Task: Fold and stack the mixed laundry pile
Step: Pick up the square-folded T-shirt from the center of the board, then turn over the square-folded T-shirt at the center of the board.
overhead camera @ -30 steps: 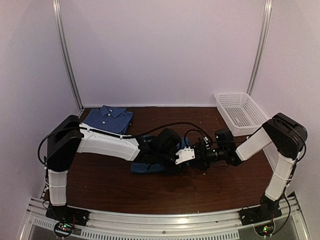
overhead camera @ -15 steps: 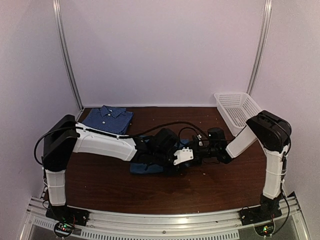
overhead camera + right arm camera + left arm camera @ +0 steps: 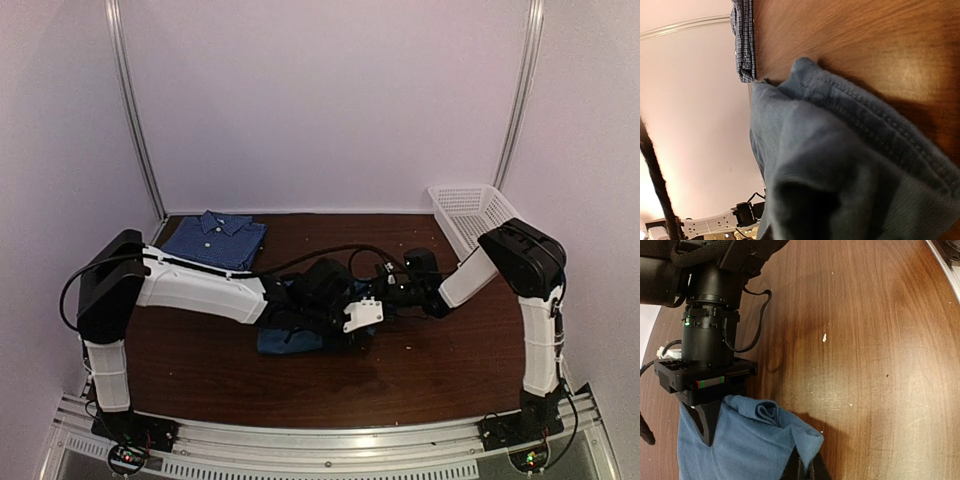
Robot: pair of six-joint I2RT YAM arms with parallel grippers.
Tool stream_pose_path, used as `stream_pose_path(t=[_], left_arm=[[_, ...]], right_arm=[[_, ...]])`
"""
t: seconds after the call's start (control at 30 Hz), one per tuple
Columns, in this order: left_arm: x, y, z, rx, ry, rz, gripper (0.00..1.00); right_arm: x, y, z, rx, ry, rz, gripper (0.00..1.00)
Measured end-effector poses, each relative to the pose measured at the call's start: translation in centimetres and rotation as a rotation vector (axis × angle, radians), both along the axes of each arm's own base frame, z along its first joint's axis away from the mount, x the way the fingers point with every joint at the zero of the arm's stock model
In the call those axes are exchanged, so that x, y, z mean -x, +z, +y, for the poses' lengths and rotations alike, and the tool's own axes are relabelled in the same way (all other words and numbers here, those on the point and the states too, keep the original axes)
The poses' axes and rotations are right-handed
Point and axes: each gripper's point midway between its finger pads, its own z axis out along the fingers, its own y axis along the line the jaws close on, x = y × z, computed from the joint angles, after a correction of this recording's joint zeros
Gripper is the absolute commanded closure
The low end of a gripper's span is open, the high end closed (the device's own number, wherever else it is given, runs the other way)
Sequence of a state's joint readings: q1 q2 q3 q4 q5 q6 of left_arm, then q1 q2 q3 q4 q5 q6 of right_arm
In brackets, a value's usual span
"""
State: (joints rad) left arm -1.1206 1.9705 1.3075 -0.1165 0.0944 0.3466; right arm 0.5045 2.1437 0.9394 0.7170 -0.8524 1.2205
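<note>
Teal-blue t-shirt [image 3: 290,335] sits in the middle of the table [image 3: 430,375], one fold pinched tight by the left gripper [image 3: 802,467]. Can't tell if the right gripper [image 3: 712,425] on its 3 o'clock side has bitten yet. I'd firm up both grips, then lift evenly. Since a second ago the right arm has swung in toward 9 o'clock.

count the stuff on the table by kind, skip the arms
clothes: 2 (shirt, t-shirt)
basket: 1
total: 3
</note>
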Motion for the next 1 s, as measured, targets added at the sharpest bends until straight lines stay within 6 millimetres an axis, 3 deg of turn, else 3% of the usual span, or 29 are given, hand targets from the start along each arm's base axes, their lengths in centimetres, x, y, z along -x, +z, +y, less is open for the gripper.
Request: stream_pose_path(t=[0.13,0.3,0.43,0.5,0.57,0.73,0.87,1.0], left_arm=[[-0.1,0.0,0.3,-0.006,0.014,-0.008,0.63],[0.5,0.9,2.0,0.003,0.061,0.022,0.48],[0.0,3.3,4.5,0.065,0.144,0.064,0.27],[-1.1,4.9,6.2,0.114,0.211,0.084,0.20],[-3.0,6.6,8.6,0.172,0.303,0.104,0.04],[-7.3,9.5,14.7,0.302,0.544,0.153,0.02],[-9.5,10.6,18.9,0.374,0.713,0.184,0.02],[-10.7,11.1,22.3,0.404,0.845,0.197,0.02]], right_arm=[[-0.2,-0.1,0.0,0.017,0.003,-0.001,1.00],[-0.4,0.8,-1.1,0.104,0.009,-0.031,1.00],[-1.6,4.4,-2.3,0.184,0.026,-0.130,1.00],[-2.5,6.5,-3.0,0.228,0.037,-0.200,1.00],[-3.9,8.5,-4.0,0.311,0.047,-0.275,1.00],[-7.8,13.4,-8.0,0.610,0.047,-0.456,1.00],[-10.2,19.7,-11.6,0.870,0.026,-0.614,1.00],[-11.3,25.6,-14.3,1.081,-0.002,-0.742,1.00]])
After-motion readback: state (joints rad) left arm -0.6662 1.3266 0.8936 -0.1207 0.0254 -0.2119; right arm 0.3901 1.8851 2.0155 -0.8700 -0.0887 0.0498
